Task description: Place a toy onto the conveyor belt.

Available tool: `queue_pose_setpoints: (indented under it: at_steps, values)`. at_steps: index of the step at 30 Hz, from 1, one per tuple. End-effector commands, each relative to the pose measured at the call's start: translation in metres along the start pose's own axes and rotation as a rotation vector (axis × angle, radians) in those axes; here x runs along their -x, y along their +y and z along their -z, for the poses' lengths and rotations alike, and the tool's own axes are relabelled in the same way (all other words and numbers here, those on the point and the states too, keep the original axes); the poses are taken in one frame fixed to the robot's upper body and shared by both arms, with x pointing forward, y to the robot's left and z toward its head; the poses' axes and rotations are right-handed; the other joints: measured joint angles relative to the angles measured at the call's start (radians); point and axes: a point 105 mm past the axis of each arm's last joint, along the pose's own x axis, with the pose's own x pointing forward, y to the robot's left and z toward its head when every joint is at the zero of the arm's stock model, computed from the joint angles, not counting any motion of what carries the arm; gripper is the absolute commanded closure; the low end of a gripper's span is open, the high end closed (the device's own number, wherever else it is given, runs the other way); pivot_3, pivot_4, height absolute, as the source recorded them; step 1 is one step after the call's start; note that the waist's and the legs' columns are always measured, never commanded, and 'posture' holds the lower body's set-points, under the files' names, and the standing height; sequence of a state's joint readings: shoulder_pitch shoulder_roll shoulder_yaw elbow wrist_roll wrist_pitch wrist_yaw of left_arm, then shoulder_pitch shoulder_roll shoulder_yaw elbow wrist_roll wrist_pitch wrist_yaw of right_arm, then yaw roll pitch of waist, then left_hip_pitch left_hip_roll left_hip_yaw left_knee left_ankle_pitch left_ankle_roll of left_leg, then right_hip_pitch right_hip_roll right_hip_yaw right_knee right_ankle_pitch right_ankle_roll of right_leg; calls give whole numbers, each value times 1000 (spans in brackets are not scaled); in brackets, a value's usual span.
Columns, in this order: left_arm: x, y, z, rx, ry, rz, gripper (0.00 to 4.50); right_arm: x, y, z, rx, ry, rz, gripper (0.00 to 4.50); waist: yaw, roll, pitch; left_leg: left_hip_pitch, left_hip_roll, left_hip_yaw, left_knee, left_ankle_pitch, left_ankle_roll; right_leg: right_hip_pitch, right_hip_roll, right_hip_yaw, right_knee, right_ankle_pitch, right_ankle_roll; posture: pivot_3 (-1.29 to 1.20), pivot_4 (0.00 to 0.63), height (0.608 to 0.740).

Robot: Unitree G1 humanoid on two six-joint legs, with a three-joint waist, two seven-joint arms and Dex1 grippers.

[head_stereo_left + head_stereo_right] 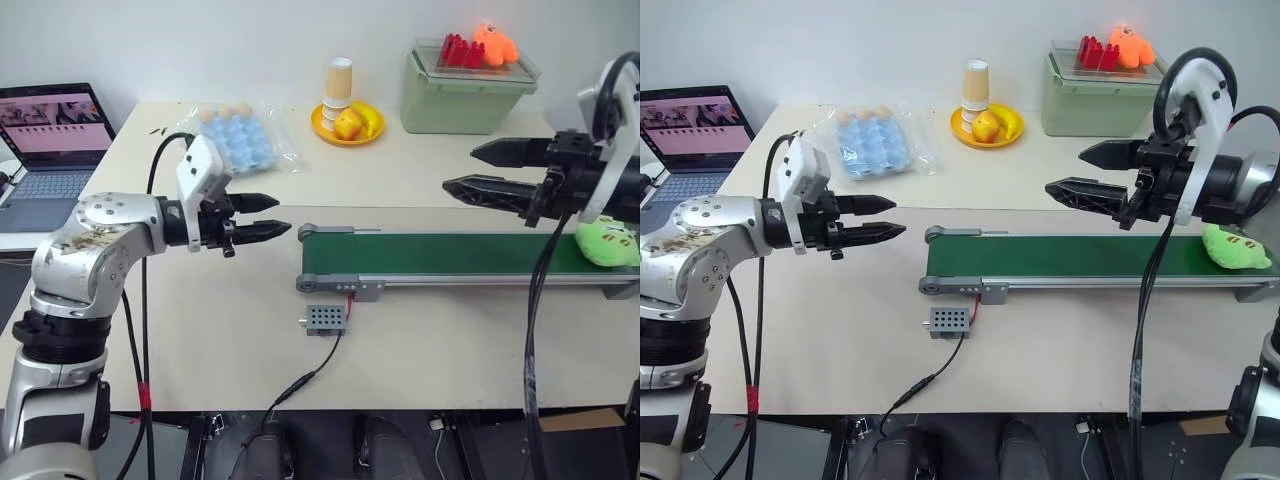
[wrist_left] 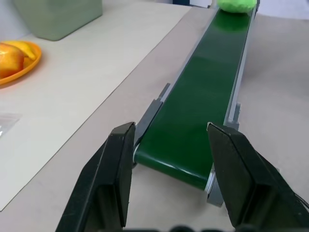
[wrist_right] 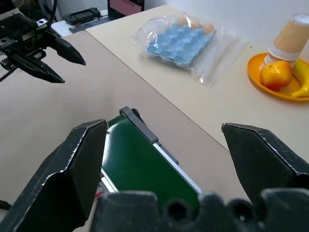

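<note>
The green plush toy [image 1: 1234, 247] already lies on the conveyor belt [image 1: 1080, 258], at the belt's far right end in the head views, about halfway up the right edge of the frame. It looks squat and rounded, so I can't honestly say which way it faces; a few dark marks on its top may be a face, but the right arm partly hides it from one eye. The belt itself is the long thing here: its axis runs straight across the middle of the frame, left to right, with a rounded roller end at centre and the toy at the opposite end. That suggests the placing is done and the toy sits where the belt would carry it along.

The right gripper [image 1: 1068, 170] hangs above the belt's middle, pointing toward the left of the frame, its two black fingers spread wide and holding nothing, which fits a hand that has let go. The left gripper [image 1: 268, 215] sits level at centre left, aimed along the belt toward the toy, fingers parted about halfway and empty, apparently just waiting.

Below the belt's roller end a small grey perforated box [image 1: 326, 318] lies on the table [image 1: 200, 340], its cable trailing to the lower edge. Further back: a blue egg tray in plastic [image 1: 240, 135], a yellow fruit plate [image 1: 346, 124], a green lidded bin [image 1: 460, 92], and a laptop [image 1: 45, 150] at upper left.
</note>
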State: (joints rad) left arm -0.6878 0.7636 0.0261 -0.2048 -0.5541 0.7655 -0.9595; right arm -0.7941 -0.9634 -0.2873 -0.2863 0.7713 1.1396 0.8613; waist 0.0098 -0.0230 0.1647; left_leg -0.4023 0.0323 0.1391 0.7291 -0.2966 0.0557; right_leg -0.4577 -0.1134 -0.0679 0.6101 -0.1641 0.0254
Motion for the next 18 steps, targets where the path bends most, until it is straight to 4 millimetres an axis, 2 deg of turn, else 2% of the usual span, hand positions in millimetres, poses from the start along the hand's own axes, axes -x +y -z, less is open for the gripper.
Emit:
queue_pose_setpoints:
  at_steps: [1, 18]
  values:
    - [7, 2, -21, -56, -62, -32, 1987, 2, 1, -17, 43, -62, 10, 59, 0, 0, 0, 0, 0, 0, 0, 0, 0, 0, 0, 0, 0, 0, 0, 0, 150, 734]
    - [13, 11, -23, -59, -53, -90, 1987, -4, -3, -15, 22, -91, 21, 59, 0, 0, 0, 0, 0, 0, 0, 0, 0, 0, 0, 0, 0, 0, 0, 0, 150, 734]
